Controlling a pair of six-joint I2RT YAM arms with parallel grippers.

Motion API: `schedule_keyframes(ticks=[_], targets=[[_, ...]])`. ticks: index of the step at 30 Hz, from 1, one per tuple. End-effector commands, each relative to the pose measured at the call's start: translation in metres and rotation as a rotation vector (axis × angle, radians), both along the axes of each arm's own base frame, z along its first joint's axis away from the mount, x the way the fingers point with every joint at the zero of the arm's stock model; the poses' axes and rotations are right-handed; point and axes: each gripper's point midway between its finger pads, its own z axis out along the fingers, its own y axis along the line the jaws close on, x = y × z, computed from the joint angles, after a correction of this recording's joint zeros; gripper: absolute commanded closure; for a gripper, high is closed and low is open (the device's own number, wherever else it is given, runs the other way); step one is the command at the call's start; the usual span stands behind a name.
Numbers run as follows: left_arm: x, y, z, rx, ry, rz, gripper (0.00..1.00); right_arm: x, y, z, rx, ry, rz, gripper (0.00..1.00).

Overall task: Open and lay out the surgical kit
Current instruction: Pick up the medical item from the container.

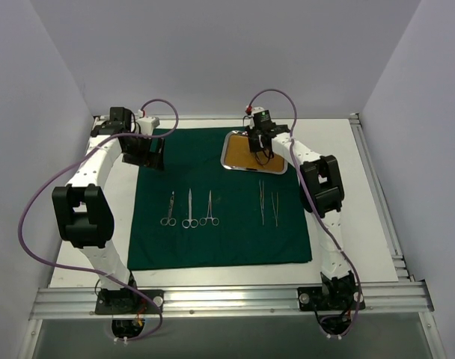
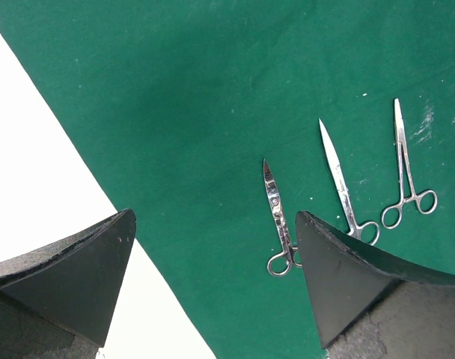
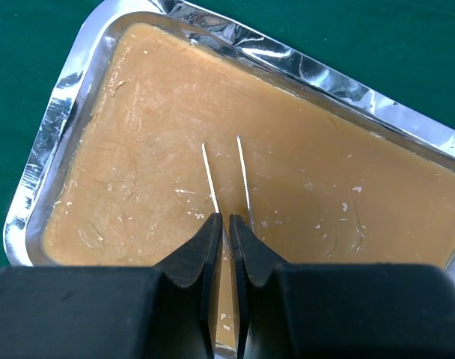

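The dark green drape [image 1: 212, 239] lies spread flat on the table. Three ring-handled scissors and forceps [image 1: 190, 209] lie in a row on it, with two tweezers [image 1: 262, 200] to their right. The steel tray [image 1: 226, 153] with its tan liner [image 3: 153, 134] stands at the drape's far right. My right gripper [image 3: 227, 218] hangs over the tray [image 3: 55, 127], nearly closed, and the two thin prongs of another pair of tweezers [image 3: 209, 176] stick out past its tips. My left gripper [image 2: 214, 217] is open and empty over the drape's far left edge [image 2: 175, 112], near the small scissors [image 2: 276, 209].
White table [image 2: 48, 172] shows left of the drape. An aluminium frame rail [image 1: 227, 299] runs along the near edge and another rail [image 1: 373, 187] down the right side. Purple cables [image 1: 33, 202] loop off both arms. Grey walls enclose the table.
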Motion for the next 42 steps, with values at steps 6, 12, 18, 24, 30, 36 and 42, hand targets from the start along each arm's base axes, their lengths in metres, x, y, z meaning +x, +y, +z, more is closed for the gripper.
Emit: schedule_keyframes(ticks=[6,12,18,24,30,36,42], targets=[[0.005,0.001,0.015,-0.005,-0.046,-0.004,0.03,0.006,-0.016,0.0,-0.04,-0.007,-0.023,0.94],[0.006,0.001,0.016,-0.005,-0.05,-0.003,0.03,0.002,-0.017,-0.013,-0.049,0.019,-0.013,0.94],[0.006,0.001,0.016,-0.008,-0.048,-0.001,0.03,0.002,-0.019,-0.021,-0.052,0.033,-0.012,0.94],[0.007,0.001,0.016,-0.007,-0.048,-0.003,0.03,0.001,-0.022,-0.027,-0.061,0.045,-0.014,0.94],[0.007,0.001,0.014,-0.007,-0.045,-0.001,0.03,0.002,-0.02,-0.001,-0.048,0.009,-0.007,0.94],[0.009,0.0,0.013,-0.011,-0.044,-0.001,0.03,0.002,-0.019,0.03,-0.037,-0.039,0.004,0.92],[0.009,-0.001,0.014,-0.019,-0.044,-0.003,0.03,-0.001,-0.018,0.031,-0.042,-0.039,0.007,0.92]])
